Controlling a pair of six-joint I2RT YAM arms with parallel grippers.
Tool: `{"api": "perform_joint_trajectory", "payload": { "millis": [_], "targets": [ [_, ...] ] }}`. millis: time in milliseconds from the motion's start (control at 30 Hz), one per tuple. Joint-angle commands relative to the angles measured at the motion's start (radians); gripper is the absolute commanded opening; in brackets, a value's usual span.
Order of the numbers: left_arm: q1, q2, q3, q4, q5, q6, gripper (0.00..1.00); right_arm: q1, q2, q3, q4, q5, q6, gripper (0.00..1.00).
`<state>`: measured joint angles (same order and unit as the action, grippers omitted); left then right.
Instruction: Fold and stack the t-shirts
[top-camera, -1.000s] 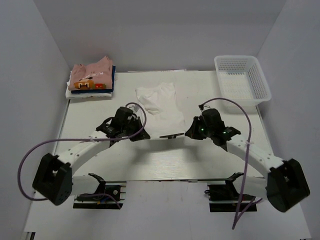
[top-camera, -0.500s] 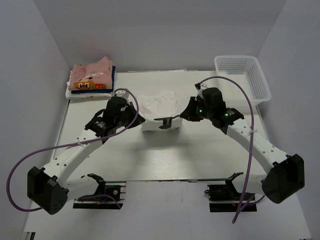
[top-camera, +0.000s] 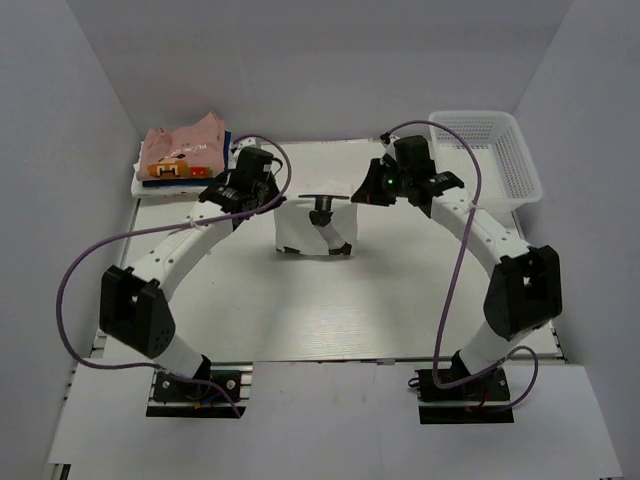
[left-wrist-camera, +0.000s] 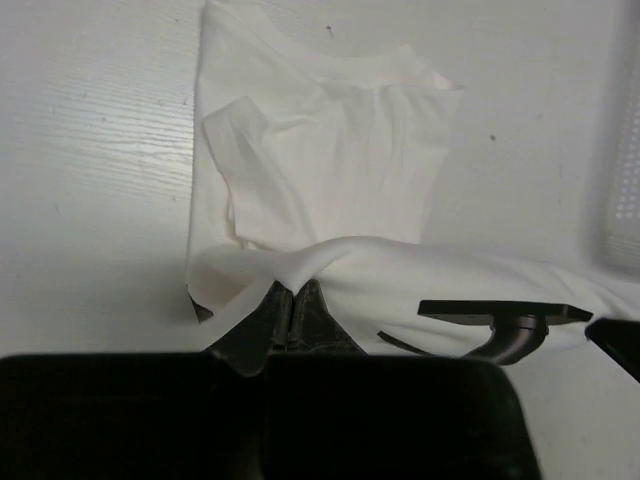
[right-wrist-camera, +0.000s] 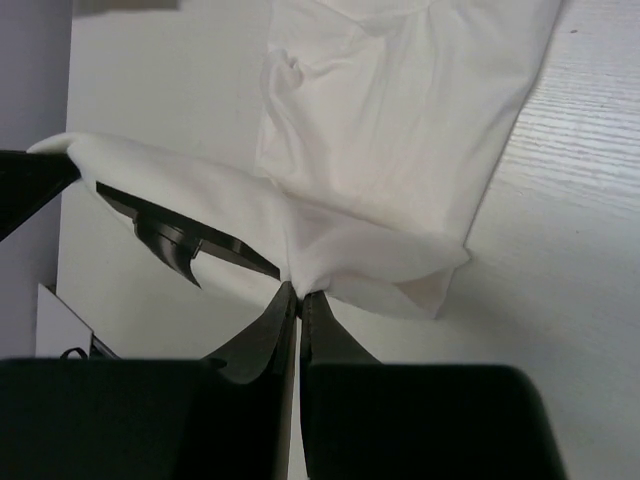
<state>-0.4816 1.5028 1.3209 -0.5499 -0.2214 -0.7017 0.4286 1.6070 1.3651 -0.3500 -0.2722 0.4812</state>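
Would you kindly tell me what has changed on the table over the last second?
The left claw and right claw, each shut on the white t-shirt, carried its near edge away from the robot, folding it over itself. The folded stack and basket stayed put.

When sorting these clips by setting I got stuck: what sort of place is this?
Probably a robotics lab test cell: plain walls box in a white table; a robot's left claw and right claw pinch a white t-shirt over it, with folded t-shirts and a mesh basket at the far corners.
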Motion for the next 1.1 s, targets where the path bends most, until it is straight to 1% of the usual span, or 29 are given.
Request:
{"api": "perform_joint_trajectory", "payload": {
  "millis": [0,33,100,133,200,267,300,333,367,433,467,500,533,567,600,633,667,733,800,833,900,933,1067],
  "targets": [
    [0.052,0.100,0.093,-0.018,-0.050,0.042,0.00,-0.040,0.073,0.084,-0.012,-0.070,-0.026,0.00],
    [0.072,0.124,0.131,-0.031,-0.050,0.042,0.00,-0.051,0.130,0.109,-0.014,-0.102,-0.026,0.00],
    [0.092,0.190,0.161,-0.031,-0.041,0.051,0.00,-0.073,0.171,0.152,-0.014,-0.122,-0.026,0.00],
    [0.110,0.212,0.184,-0.004,-0.032,0.060,0.00,-0.077,0.232,0.182,-0.009,-0.139,-0.030,0.00],
    [0.120,0.255,0.195,0.028,-0.009,0.087,0.00,-0.080,0.299,0.242,-0.014,-0.119,-0.038,0.00],
    [0.146,0.333,0.247,0.067,0.019,0.113,0.00,-0.082,0.350,0.308,-0.004,-0.107,-0.056,0.00],
    [0.156,0.396,0.295,0.067,0.030,0.113,0.00,-0.088,0.391,0.342,0.009,-0.090,-0.058,0.00],
    [0.156,0.396,0.320,0.067,0.030,0.113,0.00,-0.090,0.415,0.365,0.009,-0.090,-0.058,0.00],
    [0.169,0.462,0.346,0.067,0.042,0.113,0.00,-0.097,0.485,0.412,0.002,-0.075,-0.056,0.00],
    [0.181,0.525,0.430,0.057,0.059,0.123,0.00,-0.106,0.540,0.497,-0.017,-0.074,-0.056,0.01],
    [0.192,0.581,0.457,0.027,0.059,0.123,0.10,-0.106,0.626,0.559,-0.036,-0.081,-0.053,0.14],
    [0.192,0.605,0.501,0.027,0.068,0.123,0.31,-0.106,0.648,0.606,-0.037,-0.087,-0.050,0.31],
    [0.201,0.620,0.515,0.027,0.082,0.146,0.61,-0.114,0.669,0.623,-0.035,-0.090,-0.050,0.76],
    [0.201,0.634,0.526,0.027,0.094,0.166,0.92,-0.116,0.703,0.661,-0.043,-0.088,-0.046,0.88],
    [0.210,0.643,0.549,0.027,0.106,0.185,1.00,-0.116,0.720,0.686,-0.043,-0.084,-0.044,0.90],
    [0.219,0.652,0.549,0.042,0.140,0.201,1.00,-0.119,0.714,0.689,-0.043,-0.061,-0.035,0.90],
    [0.219,0.652,0.549,0.054,0.140,0.218,1.00,-0.119,0.708,0.681,-0.031,-0.055,-0.041,0.90],
    [0.219,0.643,0.520,0.074,0.160,0.255,1.00,-0.114,0.647,0.643,0.014,-0.016,-0.050,0.90],
    [0.219,0.606,0.462,0.109,0.171,0.255,1.00,-0.111,0.608,0.551,0.072,0.011,-0.058,0.90],
    [0.219,0.596,0.437,0.122,0.206,0.280,1.00,-0.108,0.560,0.524,0.086,0.008,-0.070,0.90],
    [0.219,0.567,0.364,0.146,0.240,0.297,1.00,-0.111,0.535,0.454,0.095,0.001,-0.081,0.90],
    [0.219,0.567,0.342,0.171,0.285,0.315,1.00,-0.110,0.525,0.447,0.085,-0.004,-0.081,0.90],
    [0.219,0.567,0.304,0.154,0.326,0.361,1.00,-0.110,0.472,0.350,0.094,-0.024,-0.079,0.90]
  ]
}}
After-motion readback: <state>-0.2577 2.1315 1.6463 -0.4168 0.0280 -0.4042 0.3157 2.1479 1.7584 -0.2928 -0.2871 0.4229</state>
